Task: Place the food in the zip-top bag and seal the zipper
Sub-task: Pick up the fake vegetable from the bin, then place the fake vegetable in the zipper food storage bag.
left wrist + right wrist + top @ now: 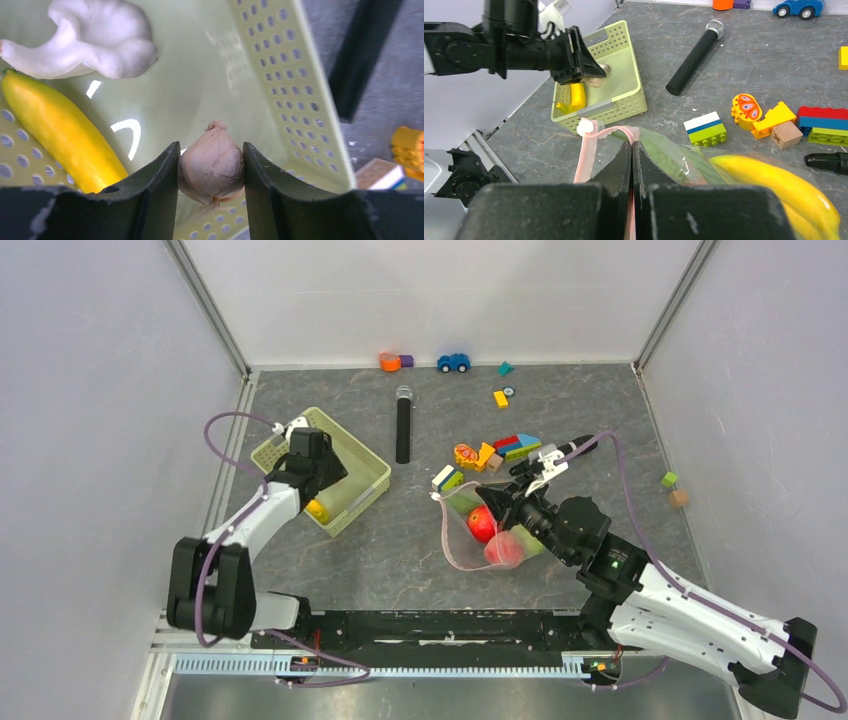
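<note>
While the left pincer (210, 150) is clenched on a pale, garlic-like bulb (210, 172) inside the walls of the pale green basket (280, 75) toward the table's (400, 550) left edge, the zip-top bag (455, 540) lies well apart from it, just right of the table's middle and nearer the near edge. The coming move therefore runs rightward across the bare stretch between them. The bulb's long axis lies along the fingers, with its knotted tip pointing away from the wrist and its root tuft toward the palm. Whether it has left the basket floor I cannot tell. The right pincer (631, 146) is the nearer arm to the bag. Its jaws are pressed together on the bag's lip, where the pink zipper (585, 155) loops away toward the basket, so the mouth appears to face left, toward the incoming bulb. Already inside the bag are a tomato (482, 523), a pinkish fruit (503, 550) and a banana (774, 180). A second banana (60, 135) lies in the basket beside the held bulb, its length slanting across the floor.
</note>
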### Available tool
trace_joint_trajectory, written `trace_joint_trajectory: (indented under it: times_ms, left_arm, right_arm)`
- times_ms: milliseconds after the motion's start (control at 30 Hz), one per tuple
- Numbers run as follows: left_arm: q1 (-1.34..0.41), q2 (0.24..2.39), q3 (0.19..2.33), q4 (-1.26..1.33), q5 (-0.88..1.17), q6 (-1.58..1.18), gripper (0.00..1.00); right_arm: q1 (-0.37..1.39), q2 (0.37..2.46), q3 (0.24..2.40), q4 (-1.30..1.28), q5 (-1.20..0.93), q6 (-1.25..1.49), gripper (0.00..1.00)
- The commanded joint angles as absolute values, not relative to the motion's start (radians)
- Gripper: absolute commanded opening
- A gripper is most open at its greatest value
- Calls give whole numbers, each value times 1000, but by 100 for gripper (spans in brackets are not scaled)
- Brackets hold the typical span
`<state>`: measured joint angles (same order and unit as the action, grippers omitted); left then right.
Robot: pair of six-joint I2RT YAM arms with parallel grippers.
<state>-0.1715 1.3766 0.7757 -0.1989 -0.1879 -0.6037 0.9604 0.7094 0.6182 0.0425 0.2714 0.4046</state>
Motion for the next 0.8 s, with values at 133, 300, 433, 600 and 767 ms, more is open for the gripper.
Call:
trace_joint_trajectory:
  times_ms: [133,300,433,600,767]
  left_arm:
    - [-172,1103,727,-172,79,-626,2]
    - [-235,972,640,49,459,-654,4]
    - [-464,911,668,55,567,-522,5]
    - [-661,849,678,90,582,-428,5]
    - [-714,821,693,147,632,-430,7]
  right_arm:
    - [962,726,654,92,274,417,0]
    - [962,733,653,121,268,426,0]
    - [962,727,638,159,270,446,0]
    - [962,714,620,202,272,460,0]
    - [962,708,607,213,279,470,0]
